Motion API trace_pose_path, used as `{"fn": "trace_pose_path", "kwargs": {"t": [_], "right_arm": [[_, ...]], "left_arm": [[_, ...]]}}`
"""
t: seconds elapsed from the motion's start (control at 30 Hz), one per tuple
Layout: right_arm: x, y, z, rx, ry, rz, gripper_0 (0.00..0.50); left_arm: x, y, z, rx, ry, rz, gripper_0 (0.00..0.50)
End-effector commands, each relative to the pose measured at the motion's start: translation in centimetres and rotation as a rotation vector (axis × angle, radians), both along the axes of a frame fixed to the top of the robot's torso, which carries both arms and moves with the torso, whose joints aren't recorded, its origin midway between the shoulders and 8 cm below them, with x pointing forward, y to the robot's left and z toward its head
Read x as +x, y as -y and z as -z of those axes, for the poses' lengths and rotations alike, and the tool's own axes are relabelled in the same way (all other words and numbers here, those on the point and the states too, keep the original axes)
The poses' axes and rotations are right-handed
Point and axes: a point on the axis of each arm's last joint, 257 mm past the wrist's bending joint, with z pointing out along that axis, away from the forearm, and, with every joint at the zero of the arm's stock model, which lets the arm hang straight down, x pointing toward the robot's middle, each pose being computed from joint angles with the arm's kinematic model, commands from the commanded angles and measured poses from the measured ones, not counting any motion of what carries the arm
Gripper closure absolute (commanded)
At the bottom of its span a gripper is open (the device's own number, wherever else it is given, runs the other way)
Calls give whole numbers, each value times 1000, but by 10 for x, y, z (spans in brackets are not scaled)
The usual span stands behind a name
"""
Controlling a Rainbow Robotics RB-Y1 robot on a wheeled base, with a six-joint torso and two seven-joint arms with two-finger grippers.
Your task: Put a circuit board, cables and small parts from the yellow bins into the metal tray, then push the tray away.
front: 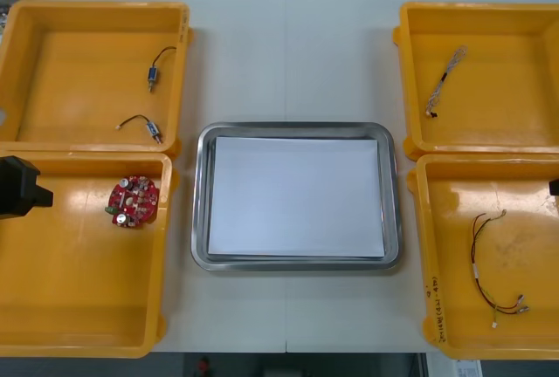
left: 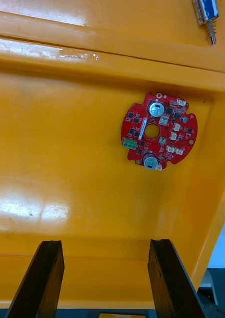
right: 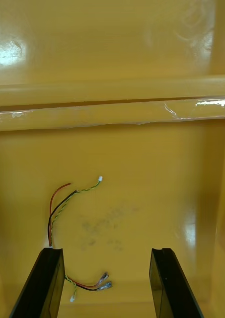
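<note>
A round red circuit board (front: 133,201) lies in the near left yellow bin (front: 52,307). My left gripper (left: 106,280) hovers open over that bin's floor, the board (left: 158,130) well beyond its fingertips. My left arm (front: 19,187) shows at the table's left edge. The red and yellow cable (front: 489,263) lies in the near right bin (front: 437,307). My right gripper (right: 106,283) is open above it, and the cable (right: 60,206) curls from beside one finger (right: 42,283) to between both. The metal tray (front: 203,220), white inside, sits in the middle and holds nothing.
The far left bin (front: 52,28) holds two small metal parts (front: 154,73) with black leads. A twisted pale cable (front: 444,80) lies in the far right bin (front: 524,28). Bare table surrounds the tray.
</note>
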Motion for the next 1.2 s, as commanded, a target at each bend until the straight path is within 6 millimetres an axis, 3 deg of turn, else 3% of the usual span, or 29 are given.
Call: {"fn": "trace_pose_path", "kwargs": {"t": [0.03,0.33,0.5,0.9,1.2], "right_arm": [[-9,-5,0,-6,6,7,0],[-25,-26,9,-6,41,9,0],[-47,-38,31,21,9,17,0],[-97,-56,90,55,-153,15,0],[-85,-70,96,79,-106,26,0]], "left_arm": [[-6,9,9,-15,-33,7,0],[-6,27,20,-65,-78,-77,0],[-7,30,34,-97,-134,-150,0],[16,34,47,-111,-134,-222,0],[40,43,56,-166,-109,-246,0]]}}
